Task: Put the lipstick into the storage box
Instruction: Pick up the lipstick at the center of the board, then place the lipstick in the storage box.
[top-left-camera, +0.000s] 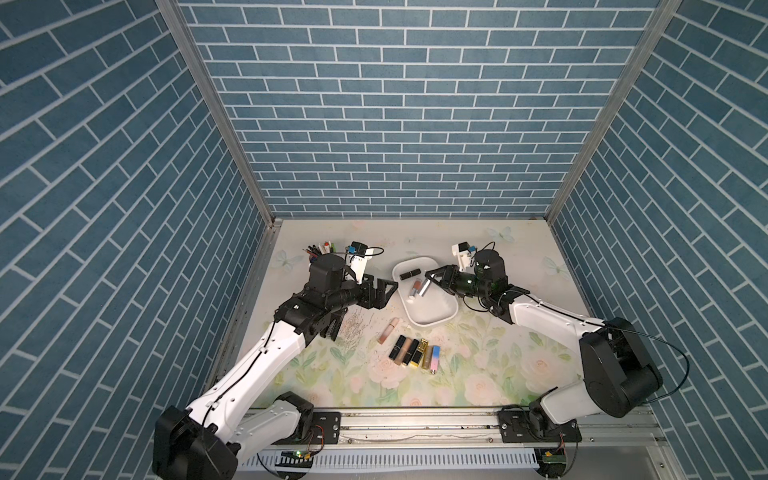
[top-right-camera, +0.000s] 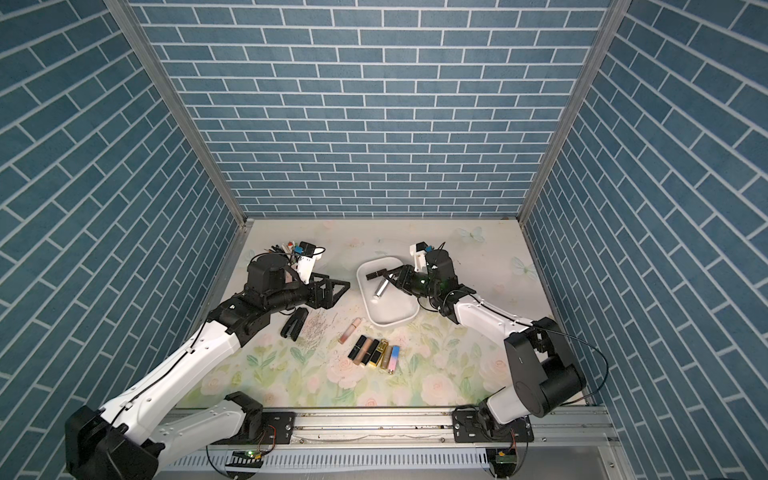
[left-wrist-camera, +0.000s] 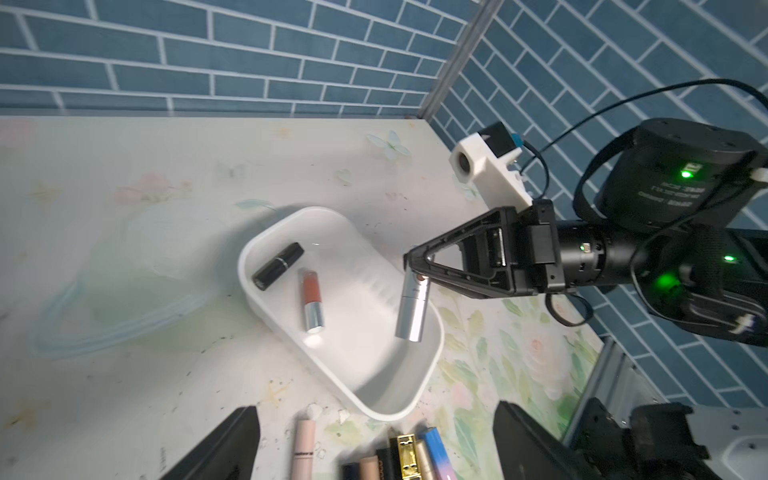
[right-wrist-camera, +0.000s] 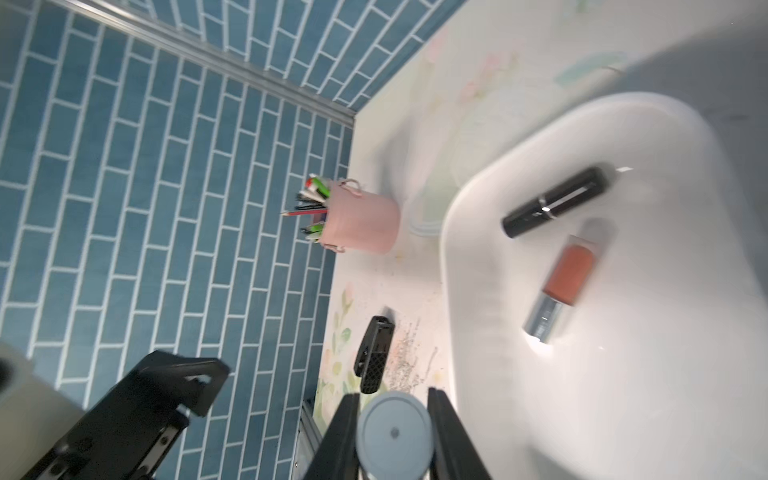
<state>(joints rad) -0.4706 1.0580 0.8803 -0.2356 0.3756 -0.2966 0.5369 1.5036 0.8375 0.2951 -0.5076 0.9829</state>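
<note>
Hovering right gripper (left-wrist-camera: 412, 266) over shallow white plastic storage box (left-wrist-camera: 365, 365), jaws pinching top end of silver cylindrical lipstick (left-wrist-camera: 410, 309). It hangs near upright above middle of box. It's not touching bottom. Black lipstick (left-wrist-camera: 278, 266) and coral-and-silver lipstick (left-wrist-camera: 312, 299) lie inside already. Left gripper (top-left-camera: 388, 294) spread wide, empty, just beside box. Reckon I'm at drop-off step: next move needs bit lower, then release. Row of lipsticks (top-left-camera: 415, 352) on table waits.
</note>
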